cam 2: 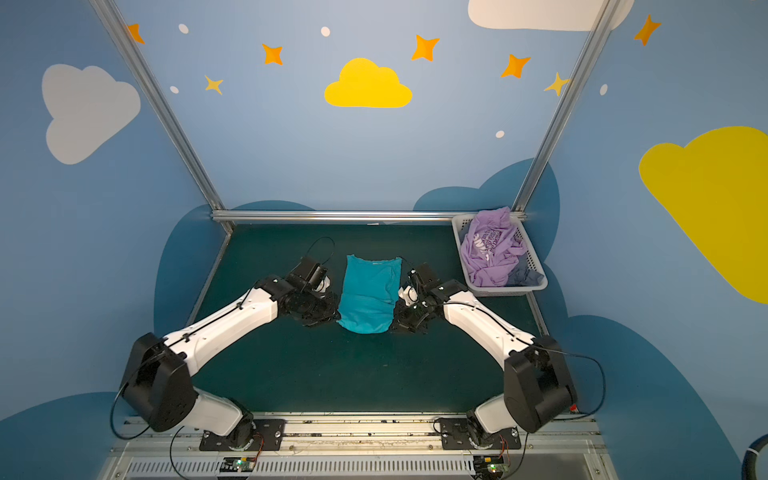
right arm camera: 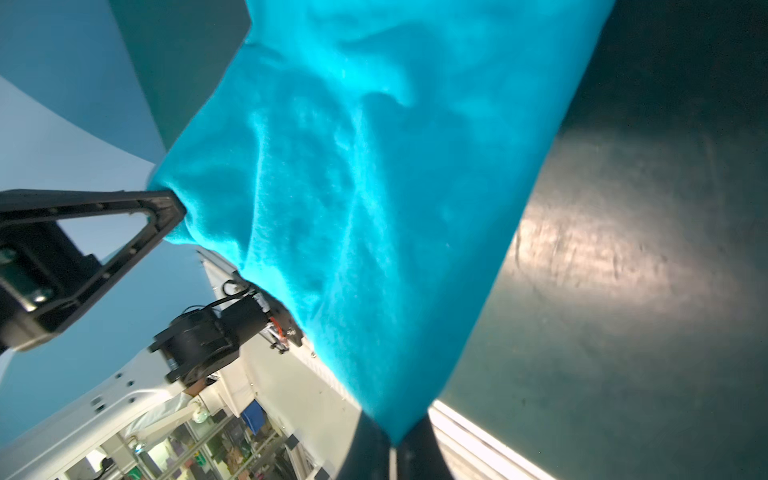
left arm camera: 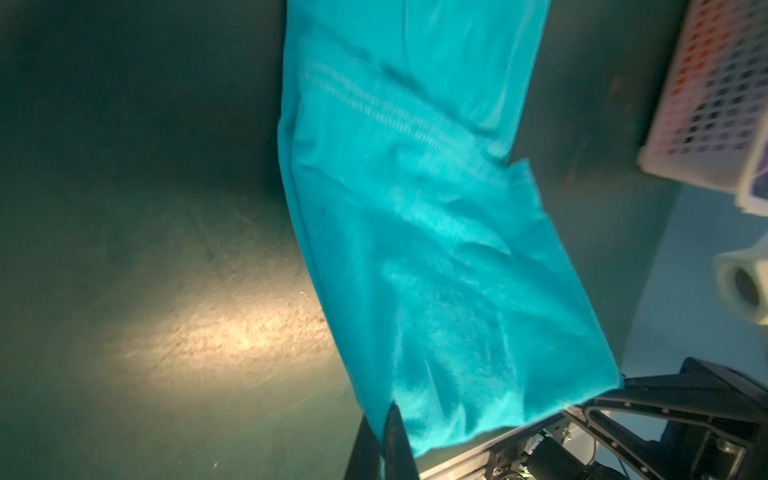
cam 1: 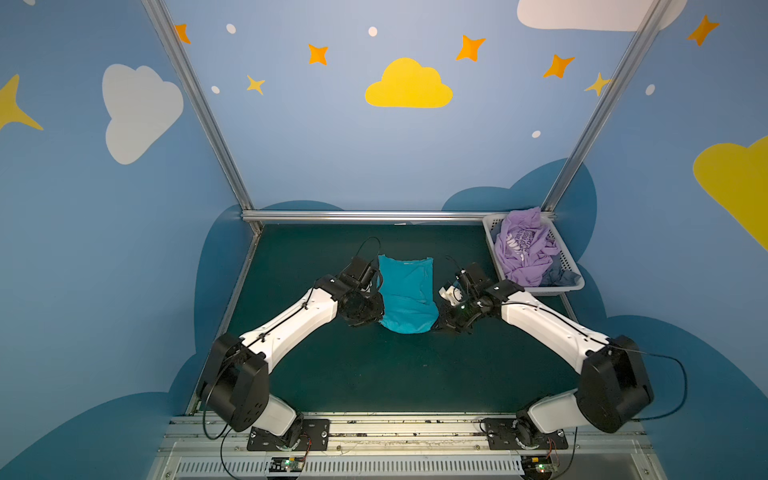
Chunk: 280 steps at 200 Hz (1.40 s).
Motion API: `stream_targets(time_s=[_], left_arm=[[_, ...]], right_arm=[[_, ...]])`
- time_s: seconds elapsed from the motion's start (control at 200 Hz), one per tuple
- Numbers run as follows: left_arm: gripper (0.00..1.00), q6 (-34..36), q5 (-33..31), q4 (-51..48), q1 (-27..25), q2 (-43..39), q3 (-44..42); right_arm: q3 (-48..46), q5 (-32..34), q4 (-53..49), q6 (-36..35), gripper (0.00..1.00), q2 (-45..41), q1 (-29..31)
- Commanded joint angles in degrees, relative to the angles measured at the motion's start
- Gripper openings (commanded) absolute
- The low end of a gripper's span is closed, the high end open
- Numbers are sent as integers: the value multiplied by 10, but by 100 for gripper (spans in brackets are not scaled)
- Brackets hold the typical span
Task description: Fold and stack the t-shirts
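The left gripper [cam 1: 379,319] sits at the 7 o'clock corner of the teal short-sleeved cloth t-shirt [cam 1: 407,297], its black fingers [left arm camera: 392,440] clenched on that corner of the fabric. The right wrist view shows the same pinch from the other side [right arm camera: 168,208].

The teal t-shirt lies a little toward 12 o'clock from the middle of the dark green table mat [cam 1: 374,374], folded into a narrow strip running from 12 to 6 o'clock. Its collar end rests on the mat at 12 o'clock. Its 6 o'clock edge is held up between the two grippers in both top views [cam 2: 368,299].

The right gripper [cam 1: 437,325] is at the shirt's 5 o'clock corner, its jaws closed tight on the cloth [right arm camera: 392,442].

At 2 o'clock on the table, well apart from the teal shirt, stands the white perforated plastic basket [cam 1: 489,227]. In it lies the crumpled lavender t-shirt [cam 1: 521,249] with white print, and a grey-blue cloth [cam 1: 561,276] is beside it at the basket's 5 o'clock corner.
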Motion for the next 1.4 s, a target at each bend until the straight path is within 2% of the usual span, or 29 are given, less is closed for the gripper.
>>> stream_targets(time_s=[0.0,0.18,0.406,0.726,1.076,1.182,1.247,1.307,1.397], left_arm=[[4,-10,-23,-39,2,-30,2],[4,-15,-39,-33,21,-24,41],[4,-2,23,-2,86,61,128],[4,-10,103,38,137,257,303],[5,-19,136,-23,176,519,593],[24,-26,147,-49,185,600,690],[42,-28,152,-77,188,649,761],[54,-32,152,-94,190,684,819],[63,-39,156,-103,194,708,864]], right_arm=[[11,-17,-57,18,0,-19,-10],[31,-62,-32,24,0,-2,-54],[111,-128,-14,8,0,97,-95],[272,-175,-15,-10,0,267,-155],[469,-216,-23,-15,0,491,-211],[517,-218,-31,-11,16,541,-220],[536,-218,-29,-7,25,558,-225],[549,-214,-28,-5,31,564,-228],[557,-203,-28,-8,37,555,-232]])
